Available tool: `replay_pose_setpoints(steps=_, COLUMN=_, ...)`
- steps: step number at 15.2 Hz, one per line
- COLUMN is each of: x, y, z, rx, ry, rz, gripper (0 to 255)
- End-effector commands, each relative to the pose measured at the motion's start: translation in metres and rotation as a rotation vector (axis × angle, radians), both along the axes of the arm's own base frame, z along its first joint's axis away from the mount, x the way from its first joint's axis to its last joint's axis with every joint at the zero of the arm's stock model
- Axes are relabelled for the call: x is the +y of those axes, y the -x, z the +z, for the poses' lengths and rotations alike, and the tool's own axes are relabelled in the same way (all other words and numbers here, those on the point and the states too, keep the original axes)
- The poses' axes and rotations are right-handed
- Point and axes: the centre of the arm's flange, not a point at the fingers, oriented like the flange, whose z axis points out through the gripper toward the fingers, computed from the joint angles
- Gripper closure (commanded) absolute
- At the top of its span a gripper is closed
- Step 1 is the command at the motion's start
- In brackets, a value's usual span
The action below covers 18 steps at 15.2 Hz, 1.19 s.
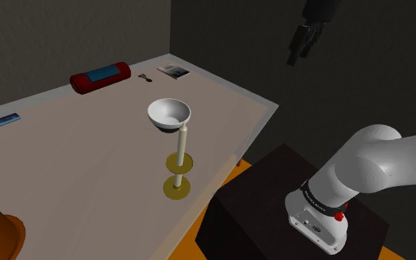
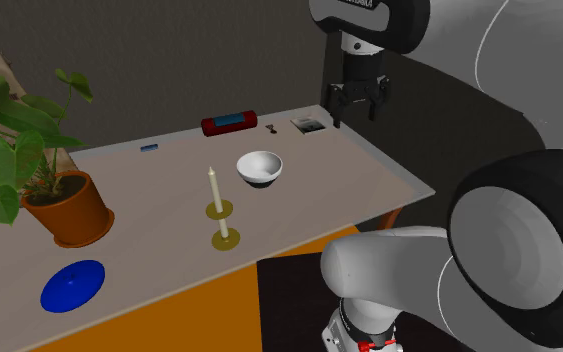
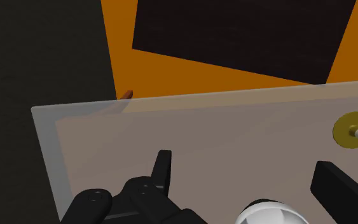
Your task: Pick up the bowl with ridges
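Observation:
The white bowl (image 1: 169, 114) stands upright on the pale table (image 1: 80, 159), close to the edge on the arm's side. In the second exterior view the bowl (image 2: 260, 167) sits in the middle of the table's right half. My black gripper (image 1: 299, 52) hangs high in the air, off the table's corner and well apart from the bowl. From the second exterior view the gripper (image 2: 357, 112) points downward with its fingers apart and nothing between them. In the wrist view the gripper (image 3: 247, 184) is open, and the bowl's rim (image 3: 271, 215) shows far below, between the fingers.
A brass candle holder stands just in front of the bowl, carrying a tall candle (image 2: 212, 188). A red case (image 1: 100, 77) and a card (image 1: 173, 71) lie at the far edge. A potted plant (image 2: 69, 205) and a blue plate (image 2: 72, 284) occupy the other end.

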Motion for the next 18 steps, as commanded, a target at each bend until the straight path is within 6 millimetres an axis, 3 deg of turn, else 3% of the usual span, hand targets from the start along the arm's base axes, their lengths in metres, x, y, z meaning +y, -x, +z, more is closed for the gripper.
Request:
replay_pose_setpoints(steps=1, x=0.0, y=0.0, z=0.0, rx=0.0, ry=0.0, rz=0.0, gripper=0)
replay_pose_setpoints(steps=18, x=0.132, y=-0.129, z=-0.127, rx=-0.016, ry=0.011, rz=0.008, gripper=0)
